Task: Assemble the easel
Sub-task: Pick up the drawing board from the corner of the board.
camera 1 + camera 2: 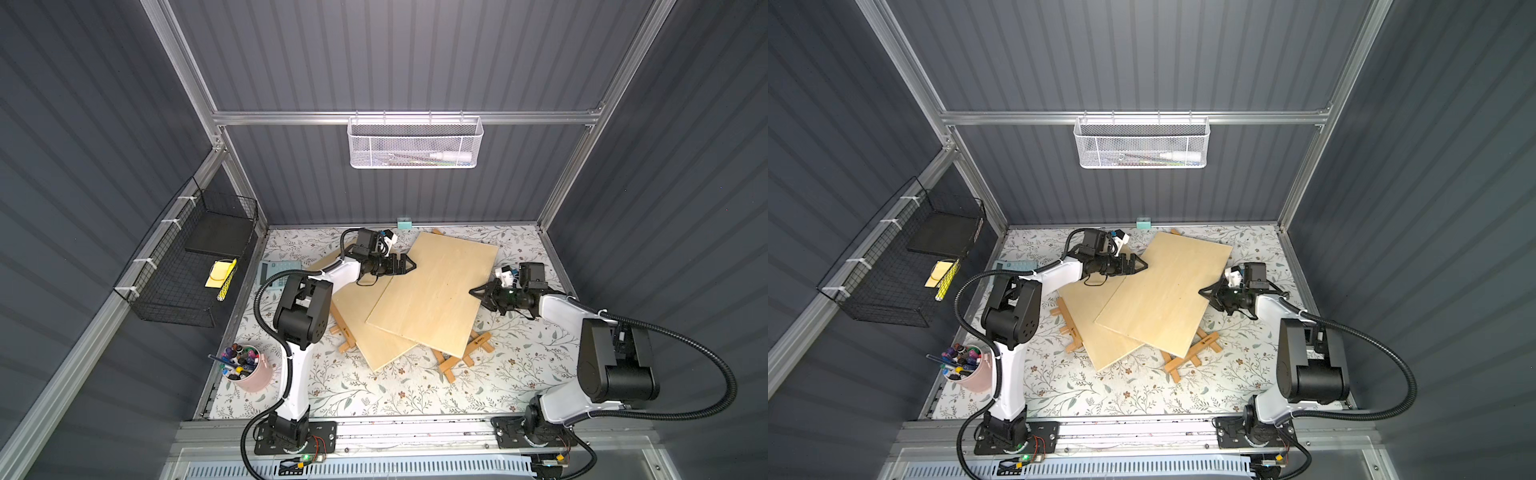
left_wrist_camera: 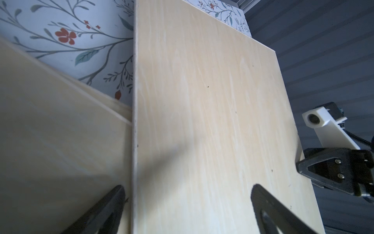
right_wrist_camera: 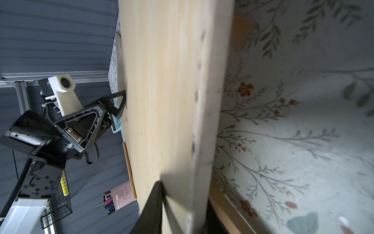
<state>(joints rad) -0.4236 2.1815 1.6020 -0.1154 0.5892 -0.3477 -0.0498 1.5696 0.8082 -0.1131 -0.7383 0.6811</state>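
Note:
Two pale wooden boards overlap in the middle of the table. The upper board [image 1: 436, 291] [image 1: 1163, 291] [image 2: 202, 101] [image 3: 162, 81] is tilted, and my right gripper [image 1: 478, 293] [image 1: 1204, 291] [image 3: 182, 202] is shut on its right edge. The lower board [image 1: 365, 328] [image 1: 1096, 332] [image 2: 50, 131] lies flat over a wooden easel [image 1: 343, 332] [image 1: 1069, 330]. A second easel [image 1: 461, 353] [image 1: 1192, 353] sticks out from under the upper board's near corner. My left gripper [image 1: 409, 264] [image 1: 1140, 264] [image 2: 186, 194] is open at the upper board's far left corner, gripping nothing.
A pink cup of markers [image 1: 249, 370] stands at the near left. A calculator [image 1: 278, 272] lies behind the left arm. A black wire basket [image 1: 187, 270] hangs on the left wall, a white mesh basket [image 1: 415, 143] on the back rail. A small teal block [image 1: 404, 223] sits at the back edge.

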